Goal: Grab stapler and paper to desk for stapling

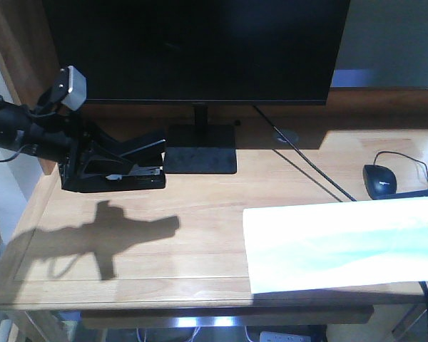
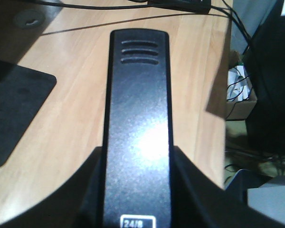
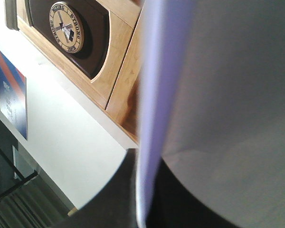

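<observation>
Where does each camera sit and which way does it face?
Front view: above the desk's front edge, facing down toward the monitor; left claw holds the stapler.
Left wrist: on the left arm, looks along the stapler; fingers flank it.
Right wrist: on the right arm, looks along the paper's edge; right claw below.
Shared: stapler, front and left wrist.

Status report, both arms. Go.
Left gripper shut on stapler, beside monitor stand. Right gripper shut on paper, over desk's right side. Mouse just behind paper.
</observation>
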